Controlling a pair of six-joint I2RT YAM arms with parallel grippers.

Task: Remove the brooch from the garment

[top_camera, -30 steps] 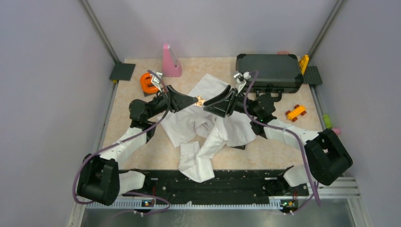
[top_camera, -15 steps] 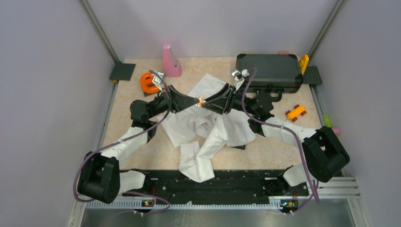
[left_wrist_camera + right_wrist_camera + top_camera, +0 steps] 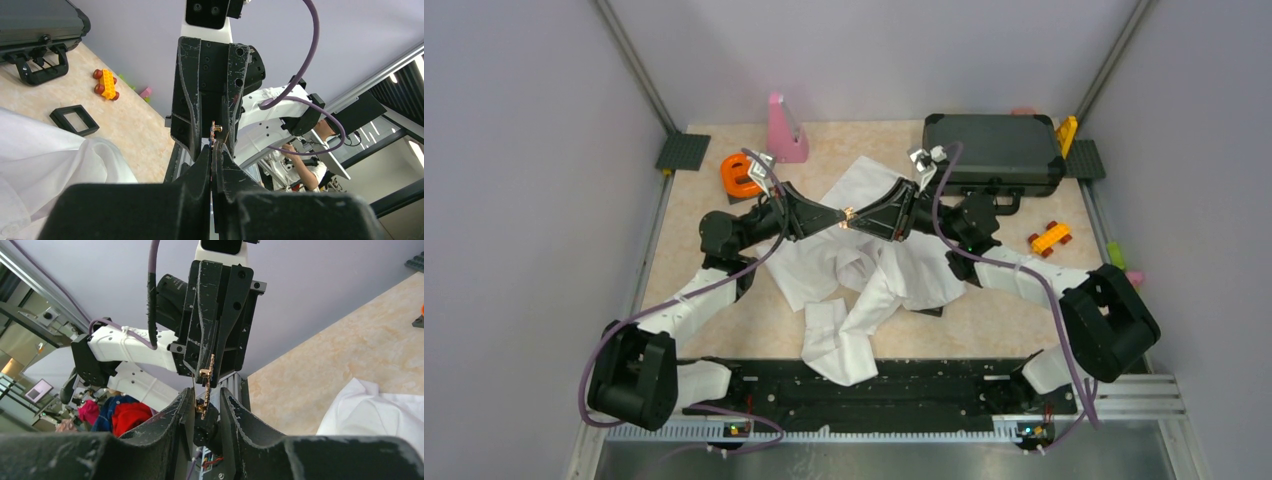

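Note:
The brooch (image 3: 847, 215), a tiny gold ornament, is held in the air above the white garment (image 3: 864, 265), apart from the cloth. My left gripper (image 3: 838, 217) is shut on it; in the left wrist view the fingertips (image 3: 212, 149) pinch together with the brooch (image 3: 216, 128) at their tip. My right gripper (image 3: 857, 220) faces the left one tip to tip. In the right wrist view its jaws (image 3: 206, 392) are open on either side of the brooch's (image 3: 206, 385) lower end. The garment lies crumpled on the table (image 3: 40, 165) (image 3: 380, 410).
A black case (image 3: 994, 150) sits at the back right, with an orange-yellow toy car (image 3: 1049, 237) in front of it. A pink object (image 3: 784, 130) and an orange object (image 3: 739, 177) stand at the back left. A black square tray (image 3: 75, 120) lies by the garment.
My right gripper has partly closed its jaws around the brooch. The left gripper keeps holding the brooch.

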